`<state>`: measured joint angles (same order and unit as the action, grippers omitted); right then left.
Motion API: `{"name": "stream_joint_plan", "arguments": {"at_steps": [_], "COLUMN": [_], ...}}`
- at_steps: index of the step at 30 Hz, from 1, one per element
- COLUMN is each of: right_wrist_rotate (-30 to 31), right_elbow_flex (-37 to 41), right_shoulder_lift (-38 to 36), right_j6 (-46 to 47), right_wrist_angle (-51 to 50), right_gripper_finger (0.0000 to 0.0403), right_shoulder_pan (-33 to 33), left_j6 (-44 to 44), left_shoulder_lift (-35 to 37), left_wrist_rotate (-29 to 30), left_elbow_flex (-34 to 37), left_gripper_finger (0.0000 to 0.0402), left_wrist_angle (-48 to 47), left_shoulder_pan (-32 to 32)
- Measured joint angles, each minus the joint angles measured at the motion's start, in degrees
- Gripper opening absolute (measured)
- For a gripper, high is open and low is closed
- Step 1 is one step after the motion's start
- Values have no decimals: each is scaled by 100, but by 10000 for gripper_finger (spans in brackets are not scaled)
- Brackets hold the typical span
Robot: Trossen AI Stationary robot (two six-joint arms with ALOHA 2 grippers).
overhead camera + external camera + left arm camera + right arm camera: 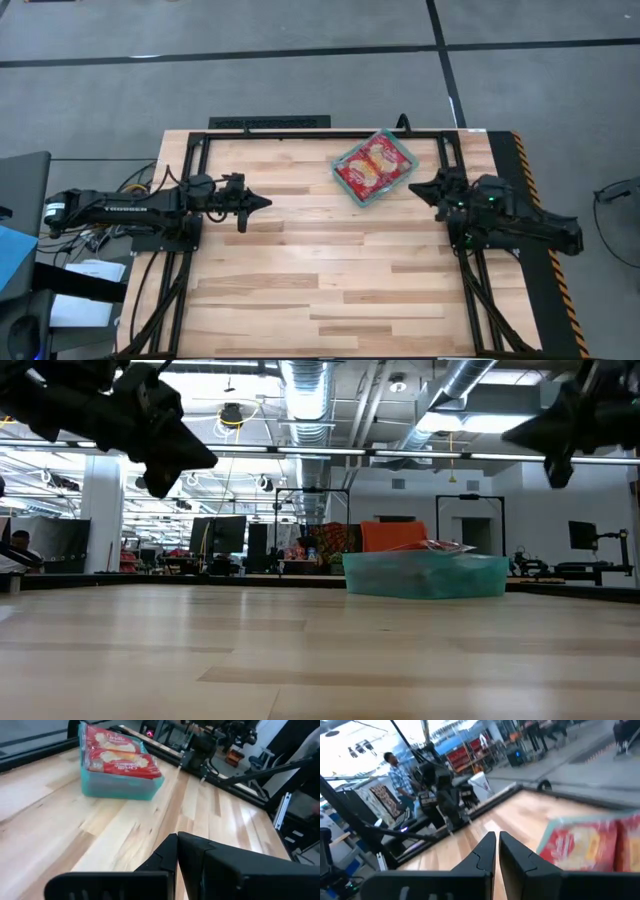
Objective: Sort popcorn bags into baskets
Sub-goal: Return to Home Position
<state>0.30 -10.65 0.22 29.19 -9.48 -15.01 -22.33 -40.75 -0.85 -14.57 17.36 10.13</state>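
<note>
A teal basket stands in the table's far half, just right of centre, and holds red popcorn bags with pale printed panels, lying flat in a stack; the top ones reach above its rim. My left gripper hangs shut over the table's left-middle, pointing level toward the right, well left of the basket. My right gripper hangs slightly open just right of the basket's near corner, pointing left. Neither holds anything. In the low view both grippers hang high above the wood, and the basket rests on its flat bottom.
Black frame rails run along the table's far edge and both sides. Bare wood fills the table's middle and near half. A yellow-black striped strip marks the right edge. A person stands in the room beyond the table.
</note>
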Motion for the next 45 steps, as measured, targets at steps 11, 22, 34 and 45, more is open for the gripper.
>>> {"name": "stream_joint_plan", "arguments": {"at_steps": [11, 22, 34, 45], "right_wrist_rotate": [275, 272, -345, -1413], "right_elbow_flex": [456, 460, 460, 523], "right_shoulder_lift": [88, 89, 89, 78], "right_j6": [386, 389, 58, -237], "right_wrist_angle": [-6, -157, 120, 1235], "right_gripper_finger": [47, 47, 47, 47], "right_shoulder_pan": [-1, -4, 1, 6], "left_j6": [-948, -1475, -178, 92], "left_shoulder_lift": [35, 1084, 2871, 3882], "left_wrist_rotate": [24, 1311, 3166, 2405], "left_elbow_flex": [1341, 1213, 36, 1363], "left_gripper_finger": [0, 0, 0, 0], "left_wrist_angle": [1930, 1140, -2119, -1343], "left_shoulder_pan": [-164, -1198, -2625, -3035]}}
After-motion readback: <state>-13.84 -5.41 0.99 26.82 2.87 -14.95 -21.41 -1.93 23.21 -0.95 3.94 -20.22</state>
